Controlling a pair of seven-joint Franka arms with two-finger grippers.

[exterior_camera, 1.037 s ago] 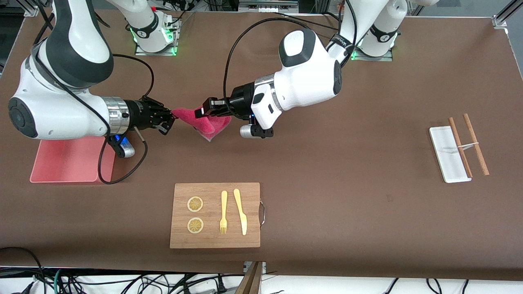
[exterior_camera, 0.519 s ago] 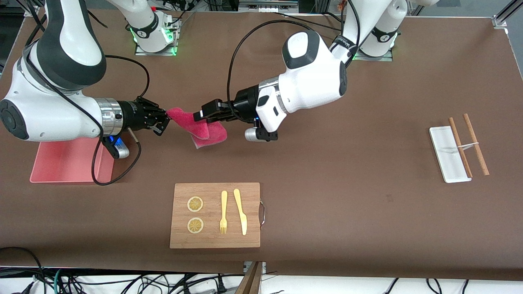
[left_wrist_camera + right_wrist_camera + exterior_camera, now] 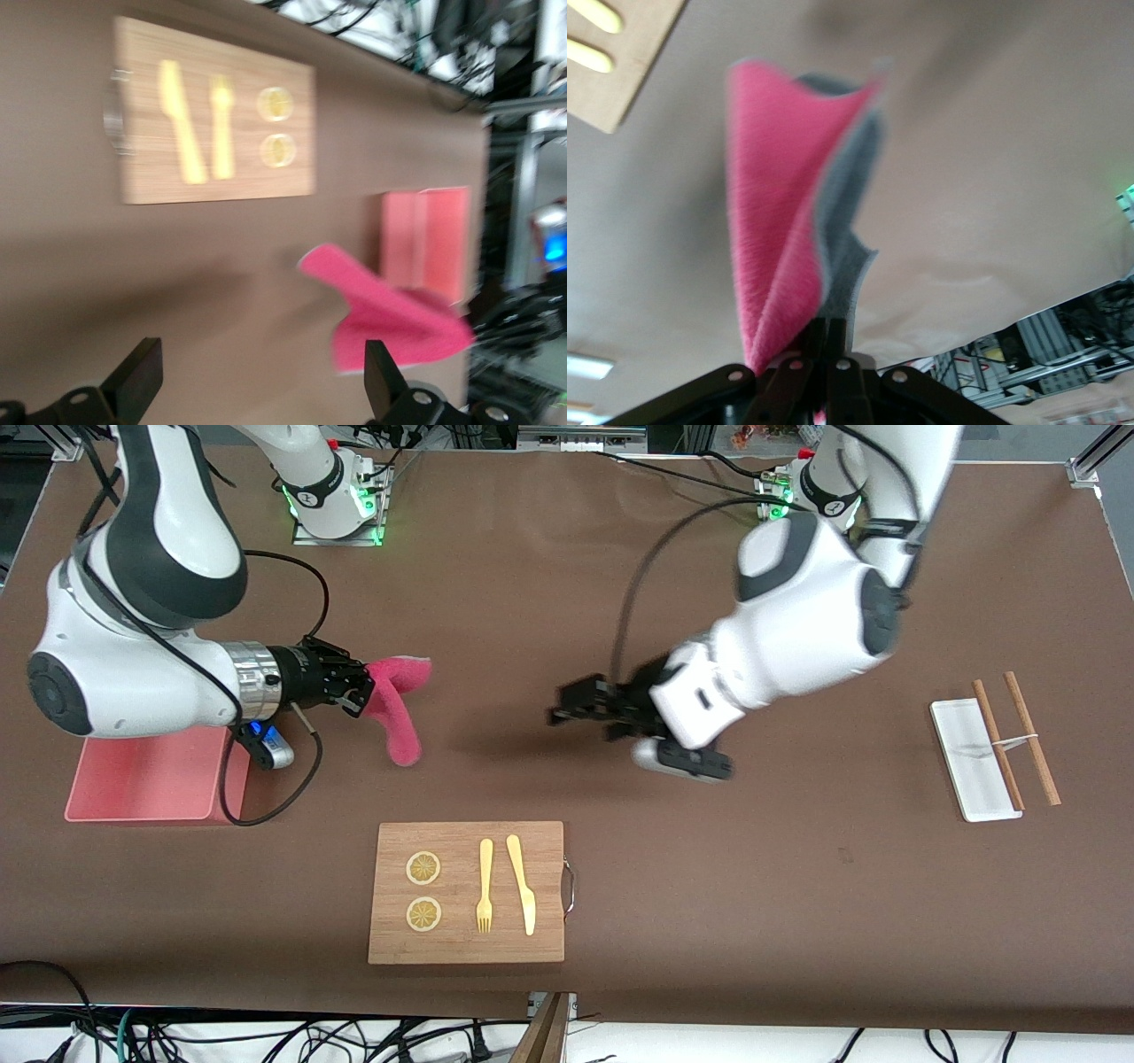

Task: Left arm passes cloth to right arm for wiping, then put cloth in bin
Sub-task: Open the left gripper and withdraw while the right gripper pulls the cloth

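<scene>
The magenta-red cloth (image 3: 399, 713) hangs from my right gripper (image 3: 363, 685), which is shut on its top corner, over bare table beside the bin. In the right wrist view the cloth (image 3: 780, 204) droops from the closed gripper (image 3: 830, 335). My left gripper (image 3: 563, 702) is open and empty over the table's middle, well apart from the cloth. In the left wrist view the left gripper (image 3: 257, 385) has its fingers spread, with the cloth (image 3: 381, 314) and the bin (image 3: 425, 239) farther off. The salmon-pink bin (image 3: 142, 779) sits at the right arm's end, partly under the right arm.
A wooden board (image 3: 465, 948) with two lemon slices, a yellow fork and a knife lies nearer the front camera than the cloth. A flat white tray (image 3: 966, 766) with two joined wooden legs lies at the left arm's end.
My left gripper let go of the cloth and pulled away toward its own end of the table. The cloth now hangs from my right gripper alone.
</scene>
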